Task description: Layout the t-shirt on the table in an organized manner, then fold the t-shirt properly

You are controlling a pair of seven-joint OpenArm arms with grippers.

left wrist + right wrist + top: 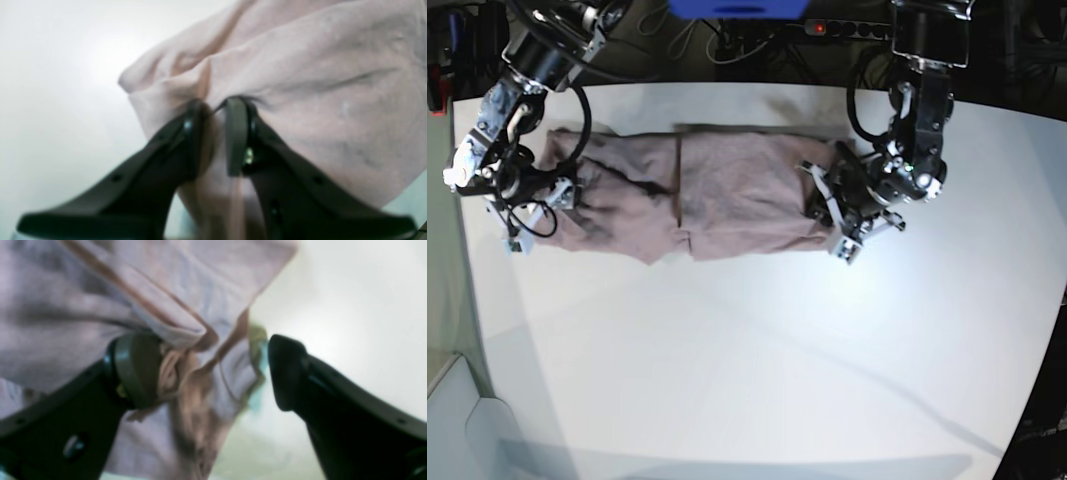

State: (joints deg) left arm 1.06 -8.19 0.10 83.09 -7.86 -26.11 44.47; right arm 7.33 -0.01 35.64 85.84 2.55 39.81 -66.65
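The dusty mauve t-shirt (727, 190) lies stretched sideways across the far half of the white table (757, 360), wrinkled and partly folded over itself. At the shirt's right end in the base view, my left gripper (832, 215) is low over the cloth. In its wrist view the left gripper (215, 110) is closing on a pinched fold of the t-shirt (317, 83). My right gripper (537, 215) is at the shirt's left end. In its wrist view the right gripper (213, 363) is open, with bunched t-shirt (100, 290) cloth lying against one finger (140, 366) and short of the other.
Cables and a power strip (847, 27) run along the table's far edge, beside a blue object (737, 8). The table's left edge passes close to my right arm, with a pale floor or bin area (467, 420) below it.
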